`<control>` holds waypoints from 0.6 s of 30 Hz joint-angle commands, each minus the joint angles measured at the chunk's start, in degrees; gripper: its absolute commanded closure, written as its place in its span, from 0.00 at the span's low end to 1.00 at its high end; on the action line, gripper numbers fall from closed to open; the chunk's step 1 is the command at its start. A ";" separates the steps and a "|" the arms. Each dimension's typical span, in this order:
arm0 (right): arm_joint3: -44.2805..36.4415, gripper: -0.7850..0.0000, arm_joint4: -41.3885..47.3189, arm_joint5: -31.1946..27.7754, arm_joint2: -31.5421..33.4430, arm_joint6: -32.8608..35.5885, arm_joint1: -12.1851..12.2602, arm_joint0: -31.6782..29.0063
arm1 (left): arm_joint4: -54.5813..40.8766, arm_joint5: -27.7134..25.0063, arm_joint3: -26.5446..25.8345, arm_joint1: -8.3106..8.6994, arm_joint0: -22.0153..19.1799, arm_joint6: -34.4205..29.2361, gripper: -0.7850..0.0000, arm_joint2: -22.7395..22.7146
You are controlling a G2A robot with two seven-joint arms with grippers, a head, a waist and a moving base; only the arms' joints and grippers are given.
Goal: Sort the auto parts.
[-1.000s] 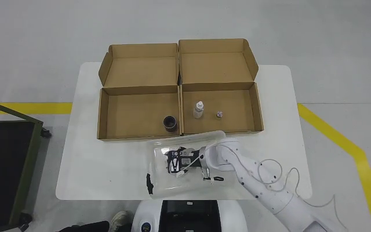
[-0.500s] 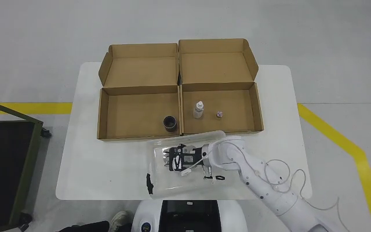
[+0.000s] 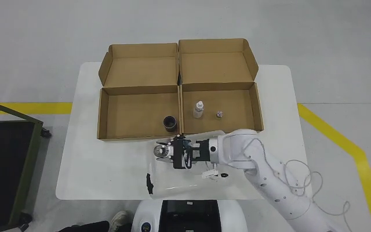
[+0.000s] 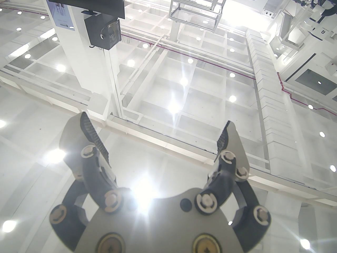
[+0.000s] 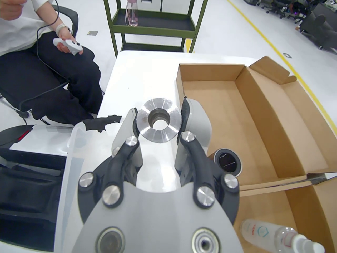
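My right gripper [image 3: 164,152] is shut on a silver metal ring [image 3: 158,151] and holds it above the table, just in front of the left cardboard box [image 3: 130,113]. In the right wrist view the ring [image 5: 168,130] sits clamped between both fingers [image 5: 133,123], its bore showing, with my right gripper [image 5: 158,120] beside the box's front corner. A black round part [image 3: 170,122] lies in the left box. The right box [image 3: 240,110] holds a white bottle [image 3: 199,109] and a small part [image 3: 219,114]. My left gripper [image 4: 155,130] is open, pointing up at the ceiling.
A clear plastic bin [image 3: 185,177] stands at the table's front edge under the right arm, with a small black piece [image 3: 149,184] at its corner. Both box lids stand open at the back. White table surface lies free to the left.
The right gripper has lifted out of the clear bin with the silver ring and moved left, towards the left box's front wall.
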 commanded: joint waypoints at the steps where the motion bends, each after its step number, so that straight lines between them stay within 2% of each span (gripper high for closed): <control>1: -0.96 1.00 0.80 0.34 0.86 -0.81 0.11 -0.14 | 0.00 0.00 0.00 0.00 0.00 0.00 0.00 0.00; 12: -5.46 1.00 3.75 2.39 6.24 -6.88 0.66 -0.97 | 0.00 0.00 0.00 0.00 0.00 0.00 0.00 0.00; 18: -7.99 1.00 2.57 4.18 9.73 -10.36 1.03 -1.95 | 0.00 0.00 0.00 0.00 0.00 0.00 0.00 0.00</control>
